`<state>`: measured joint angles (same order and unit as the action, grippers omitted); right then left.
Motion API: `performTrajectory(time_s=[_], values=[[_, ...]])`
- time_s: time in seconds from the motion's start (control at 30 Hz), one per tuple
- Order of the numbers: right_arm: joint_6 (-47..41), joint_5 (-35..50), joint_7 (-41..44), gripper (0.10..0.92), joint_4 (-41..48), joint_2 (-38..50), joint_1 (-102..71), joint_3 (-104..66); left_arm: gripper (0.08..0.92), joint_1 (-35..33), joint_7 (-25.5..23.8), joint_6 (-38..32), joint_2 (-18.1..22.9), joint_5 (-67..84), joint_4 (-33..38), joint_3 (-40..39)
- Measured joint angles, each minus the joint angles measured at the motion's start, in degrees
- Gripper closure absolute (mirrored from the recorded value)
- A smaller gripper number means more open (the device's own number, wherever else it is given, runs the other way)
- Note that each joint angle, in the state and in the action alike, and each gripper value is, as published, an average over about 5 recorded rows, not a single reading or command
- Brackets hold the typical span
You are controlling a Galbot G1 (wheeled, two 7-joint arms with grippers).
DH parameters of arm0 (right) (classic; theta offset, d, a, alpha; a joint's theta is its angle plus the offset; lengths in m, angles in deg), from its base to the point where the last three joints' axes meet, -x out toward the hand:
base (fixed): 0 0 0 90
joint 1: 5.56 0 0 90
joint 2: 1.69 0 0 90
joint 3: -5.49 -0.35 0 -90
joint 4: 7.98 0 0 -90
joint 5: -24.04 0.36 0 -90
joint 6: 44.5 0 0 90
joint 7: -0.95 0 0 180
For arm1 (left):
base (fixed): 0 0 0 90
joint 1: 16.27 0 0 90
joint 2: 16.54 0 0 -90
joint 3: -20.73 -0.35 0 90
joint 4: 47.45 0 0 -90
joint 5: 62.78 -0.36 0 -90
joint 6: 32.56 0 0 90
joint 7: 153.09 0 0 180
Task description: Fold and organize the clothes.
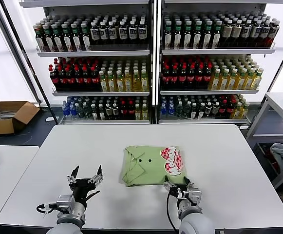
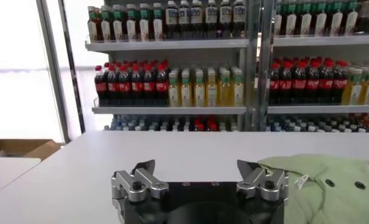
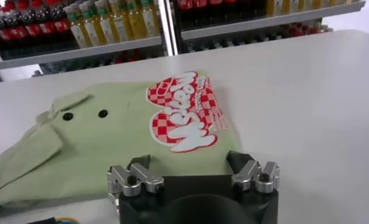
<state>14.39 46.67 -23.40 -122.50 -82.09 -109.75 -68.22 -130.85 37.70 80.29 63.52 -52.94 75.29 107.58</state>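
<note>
Both grippers sit at the lower edge of the head view, and we hold nothing in either. Our right gripper point(image 1: 179, 187) has its jaws spread wide, just below the lower right corner of the folded shirt point(image 1: 153, 165); in the right wrist view the fingertips point(image 3: 139, 163) stand at the fabric's near edge, touching it or a hair short of it, we cannot tell which. Our left gripper point(image 1: 85, 176) is equally spread and empty, in the lower left of the head view, with bare white table point(image 1: 219, 146) between it and the shirt's left edge.

We see the shirt as a compact light green packet at the middle of the frame, slightly right of centre. Its collar and two small buttons point(image 1: 144, 160) lie to the frame's left, the red-and-white checkered logo point(image 1: 172, 161) to the right. The packet is a little wider than deep, so its long axis runs left to right across the frame.

We judge the right arm nearer by far: the shirt lies straight ahead of it, up the frame. For the left arm it lies up and to the right.
</note>
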Motion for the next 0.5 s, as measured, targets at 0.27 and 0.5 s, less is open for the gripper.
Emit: performTrajectory(time_s=[0.27,0.5], values=[[3.8,-1.5,0.3,0.203,2.7,-1.8,8.0,0.8,0.177,-1.6,-0.1,-0.1,0.3,-0.6,1.5,0.2],[4.6,-1.6,-0.7,0.203,10.8,-4.2,16.5,2.2,0.177,-2.8,-0.2,-0.1,0.5,-1.0,2.2,0.4]])
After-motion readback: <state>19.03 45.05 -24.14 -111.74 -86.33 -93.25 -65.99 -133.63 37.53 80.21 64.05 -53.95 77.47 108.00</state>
